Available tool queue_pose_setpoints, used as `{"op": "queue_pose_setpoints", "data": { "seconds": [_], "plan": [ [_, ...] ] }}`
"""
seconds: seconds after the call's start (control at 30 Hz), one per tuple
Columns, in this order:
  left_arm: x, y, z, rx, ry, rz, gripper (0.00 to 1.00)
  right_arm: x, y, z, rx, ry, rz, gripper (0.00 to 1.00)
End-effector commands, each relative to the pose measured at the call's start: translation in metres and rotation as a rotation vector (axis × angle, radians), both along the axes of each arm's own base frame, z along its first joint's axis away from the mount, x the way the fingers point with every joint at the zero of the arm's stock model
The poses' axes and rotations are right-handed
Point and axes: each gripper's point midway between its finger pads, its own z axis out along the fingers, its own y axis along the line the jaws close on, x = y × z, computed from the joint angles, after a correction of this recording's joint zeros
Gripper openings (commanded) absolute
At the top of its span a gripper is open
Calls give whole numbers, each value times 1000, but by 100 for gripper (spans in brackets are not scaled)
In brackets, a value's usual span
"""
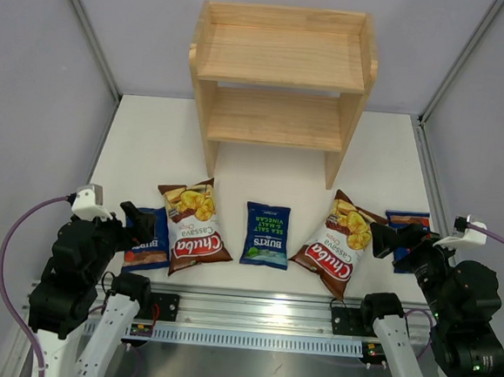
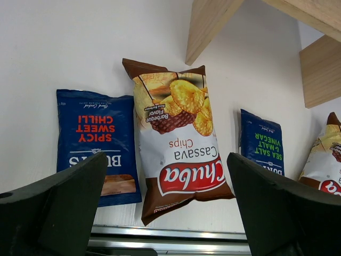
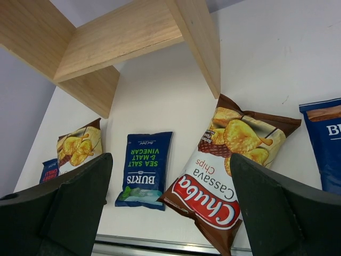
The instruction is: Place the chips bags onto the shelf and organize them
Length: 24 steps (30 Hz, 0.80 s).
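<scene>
Lowest in the top view, both arms rise from their bases by a metal rail point(image 1: 259, 316) along the bottom edge. At lower left, the left hand point(image 1: 140, 223) is held well above the bench point(image 1: 142, 145), angled toward the middle of the frame. Its fingers point(image 2: 58, 208) are spread wide with nothing between them. At lower right, the right hand point(image 1: 388, 238) mirrors that pose, and its fingers point(image 3: 277, 208) are also wide apart and grip nothing.

All five bags lie flat on the bench in a loose row across the lower middle of the frame. From the left, the spicy chilli Burts bag point(image 2: 98, 144) comes first; in the top view the left hand partly covers it, and its lettering reads only from the left wrist. Just beside it lies the left Chuba bag point(image 1: 195, 226), slightly tilted, with its logo end toward the bottom of the frame. The sea salt Burts bag point(image 1: 266, 235) sits in the centre, apart from its neighbours. The right Chuba bag point(image 1: 337, 243) is tilted, its top toward the upper right. The far-right Burts bag point(image 1: 406, 222) is mostly hidden behind the right hand and is cut off by the frame edge in the right wrist view, so its flavour cannot be made out.

Upright at upper centre stands the shelf point(image 1: 283, 69), both tiers showing bare wood, with the row of bags below it in the frame.
</scene>
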Motion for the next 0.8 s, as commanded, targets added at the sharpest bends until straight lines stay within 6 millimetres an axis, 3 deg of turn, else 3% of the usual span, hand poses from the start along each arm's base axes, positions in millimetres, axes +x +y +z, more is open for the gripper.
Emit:
{"op": "queue_pose_setpoints", "data": {
  "seconds": [0.0, 0.13, 0.4, 0.5, 0.53, 0.77],
  "plan": [
    [7, 1, 9, -8, -39, 14, 99, 4, -1, 9, 9, -35, -12, 99],
    [10, 4, 5, -19, 4, 50, 99, 7, 5, 3, 19, -17, 22, 99],
    [30, -21, -8, -173, 49, 17, 99, 6, 22, 2, 46, -44, 115, 99],
    [48, -29, -26, -245, 63, 29, 99, 7, 26, 1, 52, -45, 134, 99],
    [52, -30, -40, -264, 95, 47, 99, 7, 28, 1, 53, -44, 143, 99],
    [86, -28, -93, -264, 187, 123, 99, 9, 40, -1, 58, -25, 218, 99]
  ]
}}
